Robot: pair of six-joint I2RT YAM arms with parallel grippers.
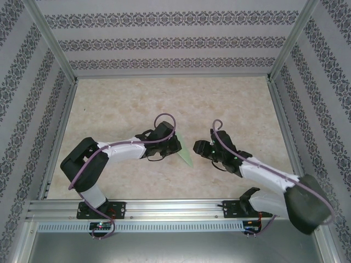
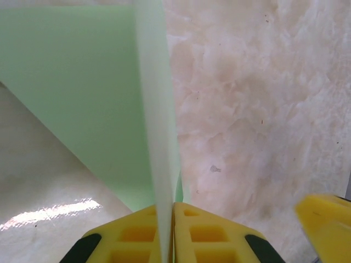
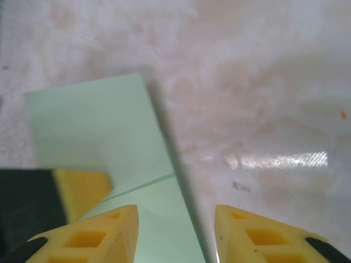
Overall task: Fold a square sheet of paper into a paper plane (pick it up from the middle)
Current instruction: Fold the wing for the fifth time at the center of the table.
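The left claw (image 2: 173, 208) is pinched tight on an upright fold of the paper (image 2: 82, 82). One flap stands on edge between its fingers and a broad green flap slopes down to the left onto the counter (image 2: 263, 109). Just beside it, the right claw (image 3: 175, 212) stands with its jaws apart and holds nothing, the paper's edge running up between its fingers. From above, the paper (image 1: 186, 154) shows as a slim green wedge between the two claws, near the middle of the counter. The left claw's hold looks slight, taking only a narrow strip at the fold, so any pull or twist could slide the thin paper out or let the crease spring open. The claws are also very close together. If the right one closes or moves sideways carelessly, it could knock the left fingers or crumple the loose flap.
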